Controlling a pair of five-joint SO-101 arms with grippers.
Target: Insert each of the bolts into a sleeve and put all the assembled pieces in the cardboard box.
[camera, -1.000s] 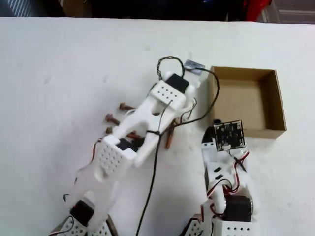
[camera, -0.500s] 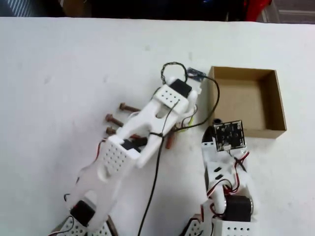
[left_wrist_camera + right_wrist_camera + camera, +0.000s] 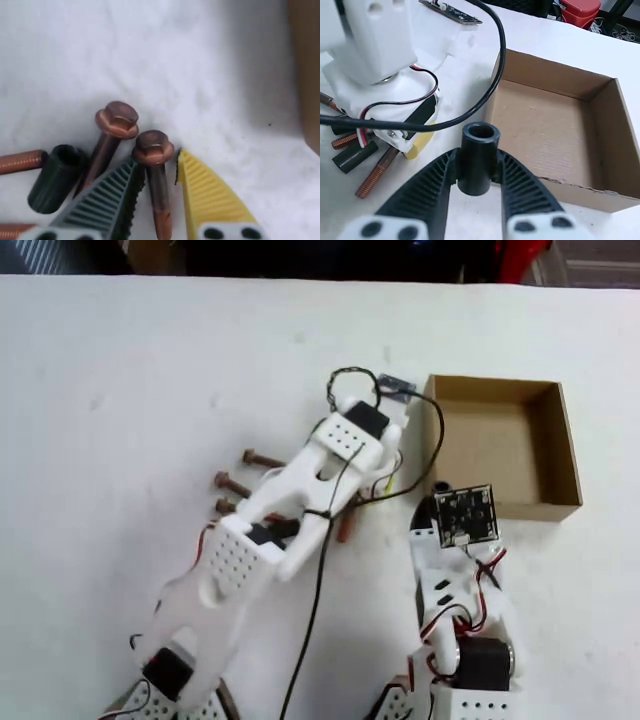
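Note:
My left gripper (image 3: 157,161) is low over the table and open, its green and yellow fingers on either side of a copper bolt (image 3: 156,190) that lies flat. A second bolt (image 3: 111,135) and a black sleeve (image 3: 54,177) lie right beside it. My right gripper (image 3: 476,160) is shut on another black sleeve (image 3: 480,137), held upright with its bore up, just in front of the cardboard box (image 3: 555,125). From above, the left arm (image 3: 345,440) reaches to the bolt pile beside the box (image 3: 500,445), and the right arm (image 3: 463,515) sits at the box's near wall.
Three loose bolts (image 3: 258,457) (image 3: 228,481) (image 3: 224,505) lie on the far side of the left arm from the box, and another bolt (image 3: 343,526) pokes out under it. A black cable (image 3: 492,75) loops from the left wrist out to the box's left wall and back. A sleeve (image 3: 355,156) lies on the table.
The left arm's wrist has shifted a little toward the box and lower over the bolts. The right arm has kept still with the sleeve.

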